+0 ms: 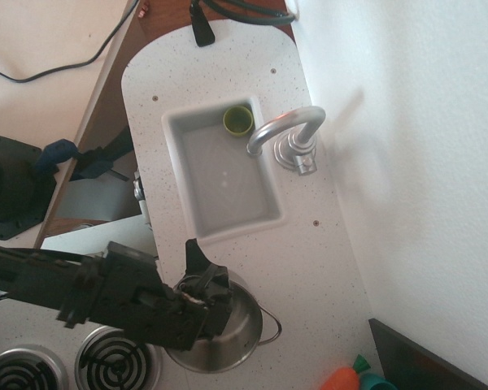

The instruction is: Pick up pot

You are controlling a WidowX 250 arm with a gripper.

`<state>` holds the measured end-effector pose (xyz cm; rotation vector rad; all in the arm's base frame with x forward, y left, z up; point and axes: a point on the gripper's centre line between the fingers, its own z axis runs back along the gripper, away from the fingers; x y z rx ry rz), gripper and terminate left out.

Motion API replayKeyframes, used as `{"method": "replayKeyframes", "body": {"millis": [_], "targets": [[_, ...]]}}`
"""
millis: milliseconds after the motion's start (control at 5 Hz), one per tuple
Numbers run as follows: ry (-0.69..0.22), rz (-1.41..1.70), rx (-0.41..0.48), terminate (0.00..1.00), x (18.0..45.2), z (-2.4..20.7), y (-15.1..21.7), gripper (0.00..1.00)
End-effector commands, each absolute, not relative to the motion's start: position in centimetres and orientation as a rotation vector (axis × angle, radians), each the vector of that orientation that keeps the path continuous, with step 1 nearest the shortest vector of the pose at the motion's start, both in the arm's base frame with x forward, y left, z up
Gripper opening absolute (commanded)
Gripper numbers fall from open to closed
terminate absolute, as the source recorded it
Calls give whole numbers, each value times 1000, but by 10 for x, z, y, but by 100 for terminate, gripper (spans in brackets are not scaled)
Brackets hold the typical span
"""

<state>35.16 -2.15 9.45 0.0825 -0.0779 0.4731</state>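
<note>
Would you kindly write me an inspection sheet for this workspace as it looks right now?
Surface: white speckled counter with a sink and a faucet; two burners at lower left.
Job's things: steel pot at the counter's near end, tilted, one wire handle showing.
Clutter: green cup in the sink's far corner; orange and teal items at the bottom edge.
Gripper: gripper at the pot's rim; whether it grips cannot be told.
Cables: black cable on the light tabletop, upper left; black plug at the counter's far end.
Surroundings: white wall on the right; a dark object at left.
</note>
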Motion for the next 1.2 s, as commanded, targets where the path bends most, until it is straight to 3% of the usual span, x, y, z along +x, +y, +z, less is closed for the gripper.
{"method": "replayKeyframes", "body": {"millis": [0, 400, 800, 1000], "targets": [[-209, 446, 44, 0, 366, 136, -28, 100], [-229, 430, 40, 0, 369, 142, -31, 100], [-382, 424, 20, 0, 375, 185, -34, 100], [-414, 429, 9, 0, 373, 194, -35, 100]]}}
